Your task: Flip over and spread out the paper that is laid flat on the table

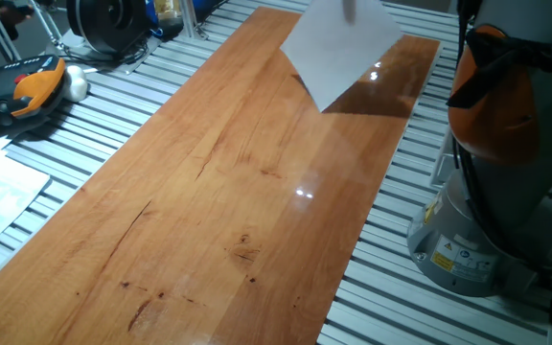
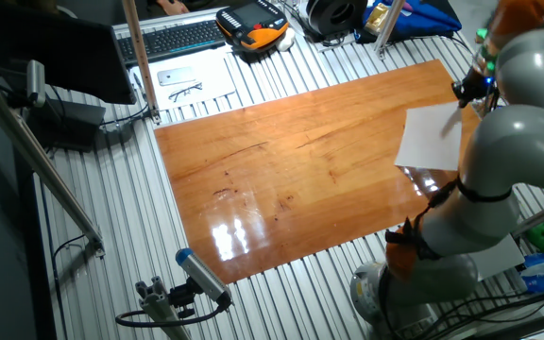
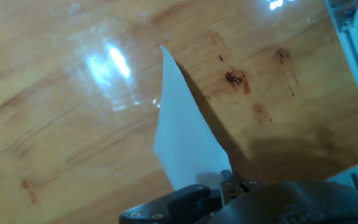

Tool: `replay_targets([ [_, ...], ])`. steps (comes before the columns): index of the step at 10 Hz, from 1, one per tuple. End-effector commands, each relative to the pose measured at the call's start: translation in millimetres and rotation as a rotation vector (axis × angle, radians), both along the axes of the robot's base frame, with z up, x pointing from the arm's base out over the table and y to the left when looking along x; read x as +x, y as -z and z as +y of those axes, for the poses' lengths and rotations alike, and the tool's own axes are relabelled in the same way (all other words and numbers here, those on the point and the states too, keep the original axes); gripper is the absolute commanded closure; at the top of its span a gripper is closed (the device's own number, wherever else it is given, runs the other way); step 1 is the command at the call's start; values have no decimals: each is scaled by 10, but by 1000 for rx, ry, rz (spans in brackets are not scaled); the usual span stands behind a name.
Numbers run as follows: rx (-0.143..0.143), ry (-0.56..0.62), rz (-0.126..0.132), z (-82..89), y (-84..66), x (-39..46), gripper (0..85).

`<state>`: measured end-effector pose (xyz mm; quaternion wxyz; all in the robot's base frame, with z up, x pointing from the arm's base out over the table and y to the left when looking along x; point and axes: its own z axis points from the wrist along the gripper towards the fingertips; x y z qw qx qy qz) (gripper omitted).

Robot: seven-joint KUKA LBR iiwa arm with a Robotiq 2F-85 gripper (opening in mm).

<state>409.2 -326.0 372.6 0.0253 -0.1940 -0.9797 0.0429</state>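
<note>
You had one paper [image 1: 345, 50] in play, a single white sheet lifted clear of the worktop [image 1: 247, 192] and hanging tilted over its far end, its shadow falling on the wood just beneath. The gripper [image 3: 227, 182] was clenched on the sheet's lower edge, as the hand view showed, with the paper [image 3: 182, 134] running away from the fingers toward the wood. One arm [image 2: 522, 123] stood at the worktop's edge.

You could not see the gripper itself in the first fixed view, where the frame cut it off above the sheet; in the other fixed view the grey arm covered the grasp and part of the paper [image 2: 431, 138]. Which face carried print could not be made out; only blank white showed.

The worktop was one long glossy reddish-brown board with dark grain marks and bright glare spots, lying on a grey slatted metal surface [image 1: 113, 105]. Beyond it you had one keyboard [image 2: 173, 38] and one printed sheet with spectacles [image 2: 185, 85].
</note>
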Motion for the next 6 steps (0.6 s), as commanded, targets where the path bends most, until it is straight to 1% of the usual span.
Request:
replay_targets([
  [1,-8,9,8,30,-228,4,850],
  [2,-11,18,10,92,-294,4,850],
  [3,-22,32,9,183,-317,14,850],
  [4,-47,40,9,276,-330,36,850],
  [5,-72,48,9,330,-336,57,850],
  [6,-76,59,9,334,-312,76,850],
])
